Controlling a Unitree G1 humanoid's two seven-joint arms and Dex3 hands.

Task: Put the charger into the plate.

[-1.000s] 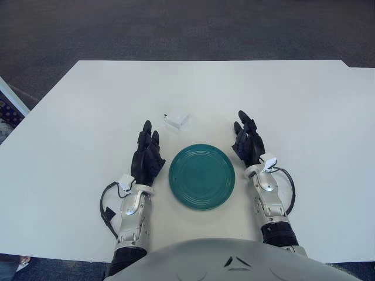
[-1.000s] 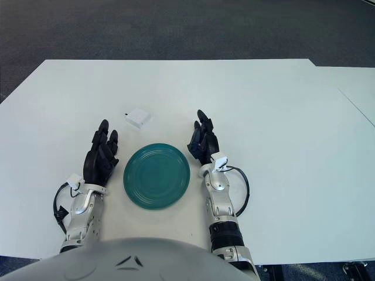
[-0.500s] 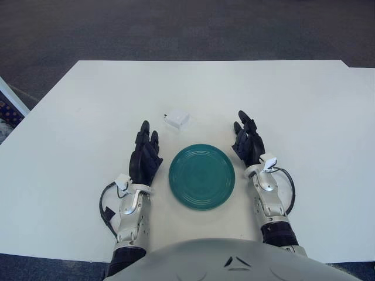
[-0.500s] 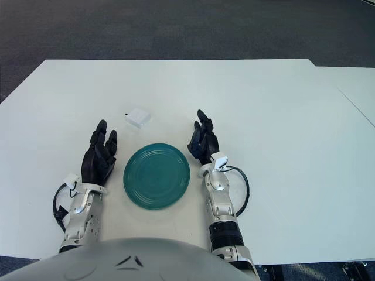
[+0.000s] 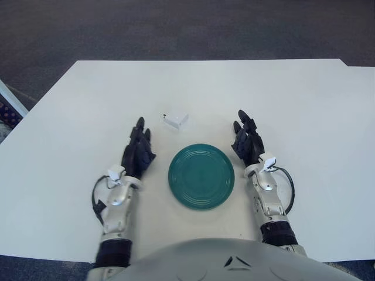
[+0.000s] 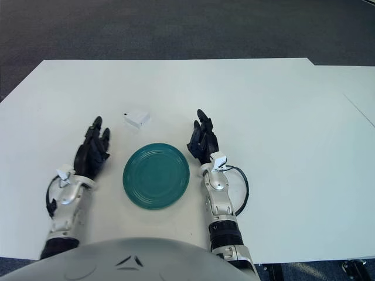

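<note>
Two views from a stereo camera on the robot's head, both looking forward and steeply down at a white rectangular table (image 5: 304,105). They sit side by side, so they share nearly the whole scene: the round teal plate (image 5: 201,177) near the front edge, both black-fingered hands, and dark grey carpet (image 5: 176,29) at the far side. The left eye view places everything further right. The right eye view shows more on the right, including the edge of a second white table (image 6: 357,88). The robot's grey rounded torso (image 6: 135,260) fills the near bottom edge.
</note>
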